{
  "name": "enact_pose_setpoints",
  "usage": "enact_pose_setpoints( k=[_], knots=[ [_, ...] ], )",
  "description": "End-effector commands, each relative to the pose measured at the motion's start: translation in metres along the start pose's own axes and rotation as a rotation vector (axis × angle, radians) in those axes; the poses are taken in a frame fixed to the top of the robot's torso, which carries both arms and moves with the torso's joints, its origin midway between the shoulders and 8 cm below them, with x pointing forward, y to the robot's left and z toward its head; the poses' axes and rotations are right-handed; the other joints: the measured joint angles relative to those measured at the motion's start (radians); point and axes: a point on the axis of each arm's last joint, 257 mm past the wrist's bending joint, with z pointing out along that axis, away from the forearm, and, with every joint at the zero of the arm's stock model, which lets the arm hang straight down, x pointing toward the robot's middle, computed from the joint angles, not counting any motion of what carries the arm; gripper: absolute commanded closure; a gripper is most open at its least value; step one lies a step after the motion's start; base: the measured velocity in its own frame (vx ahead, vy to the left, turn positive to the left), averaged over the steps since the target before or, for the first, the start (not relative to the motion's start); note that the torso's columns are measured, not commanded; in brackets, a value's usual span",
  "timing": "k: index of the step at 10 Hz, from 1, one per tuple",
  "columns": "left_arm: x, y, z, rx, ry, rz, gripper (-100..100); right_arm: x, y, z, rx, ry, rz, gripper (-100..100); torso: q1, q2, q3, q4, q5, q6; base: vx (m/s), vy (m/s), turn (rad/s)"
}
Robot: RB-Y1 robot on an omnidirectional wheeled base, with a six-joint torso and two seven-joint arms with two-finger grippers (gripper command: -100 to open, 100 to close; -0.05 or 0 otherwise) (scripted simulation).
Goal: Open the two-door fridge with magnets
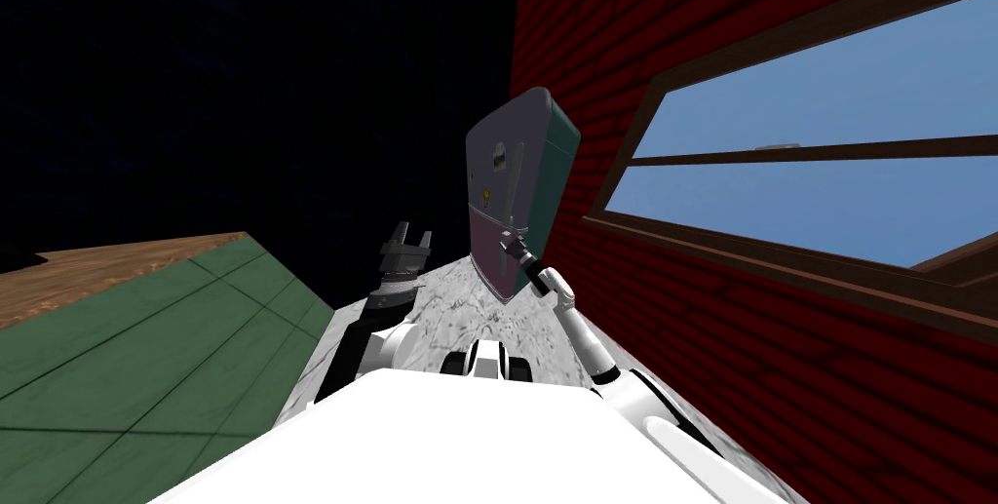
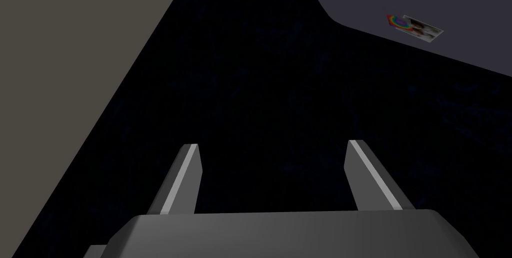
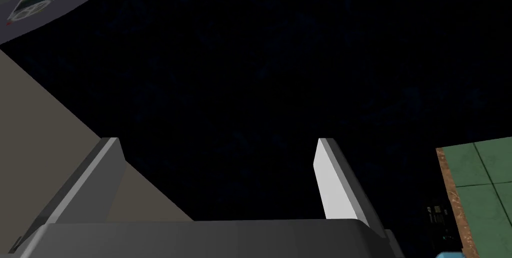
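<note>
Right gripper [image 3: 217,140]: wide open, empty. We hold it by the handle [image 1: 517,181] of the fridge [image 1: 497,264], ready to grip.
Left gripper [image 2: 272,143]: open, empty, raised aside to stay clear of the door.

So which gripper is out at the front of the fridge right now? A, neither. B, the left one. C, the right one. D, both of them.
C: in the head view the right gripper is out at the front of the fridge, fingers open, while the left gripper is held well off to the side of it, also open.
</note>
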Motion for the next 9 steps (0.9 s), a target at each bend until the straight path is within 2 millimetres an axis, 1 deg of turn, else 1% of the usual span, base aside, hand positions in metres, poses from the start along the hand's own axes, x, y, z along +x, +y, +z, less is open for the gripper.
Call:
enact_pose_setpoints(
  k=[1, 2, 3, 4, 5, 6, 7, 8, 9],
  knots=[
    [0.0, 0.0, 0.0, 0.0, 0.0, 0.0, 0, 0.013, 0.005, 0.01, -0.035, 0.025, -0.14, -100, 0.0, 0.0, 0.0, 0.0, 0.0, 0.0, 0.039, 0.003, 0.007],
    [0.0, 0.0, 0.0, 0.0, 0.0, 0.0, 0, 0.013, 0.005, 0.01, -0.036, 0.025, -0.161, -100, 0.0, 0.0, 0.0, 0.0, 0.0, 0.0, 0.033, 0.003, 0.005],
    [0.0, 0.0, 0.0, 0.0, 0.0, 0.0, 0, 0.022, 0.007, 0.015, -0.058, 0.041, -0.233, -100, 0.0, 0.0, 0.0, 0.0, 0.0, 0.0, 0.034, -0.002, 0.007],
    [0.0, 0.0, 0.0, 0.0, 0.0, 0.0, 0, 0.022, 0.007, 0.015, -0.059, 0.04, -0.252, -100, 0.0, 0.0, 0.0, 0.0, 0.0, 0.0, 0.029, 0.0, 0.01],
    [0.0, 0.0, 0.0, 0.0, 0.0, 0.0, 0, 0.03, 0.009, 0.02, -0.081, 0.056, -0.325, -100, 0.0, 0.0, 0.0, 0.0, 0.0, 0.0, 0.035, 0.0, 0.011],
    [0.0, 0.0, 0.0, 0.0, 0.0, 0.0, 0, 0.03, 0.009, 0.02, -0.081, 0.055, -0.34, -100, 0.0, 0.0, 0.0, 0.0, 0.0, 0.0, 0.028, 0.001, 0.008],
    [0.0, 0.0, 0.0, 0.0, 0.0, 0.0, 0, 0.039, 0.01, 0.024, -0.103, 0.069, -0.417, -100, 0.0, 0.0, 0.0, 0.0, 0.0, 0.0, 0.033, -0.002, 0.017],
    [0.0, 0.0, 0.0, 0.0, 0.0, 0.0, 0, 0.039, 0.01, 0.024, -0.104, 0.069, -0.426, -100, 0.0, 0.0, 0.0, 0.0, 0.0, 0.0, 0.029, -0.003, 0.009],
    [0.0, 0.0, 0.0, 0.0, 0.0, 0.0, 0, 0.048, 0.01, 0.027, -0.125, 0.082, -0.502, -100, 0.0, 0.0, 0.0, 0.0, 0.0, 0.0, 0.033, -0.006, 0.014]
  ],
)
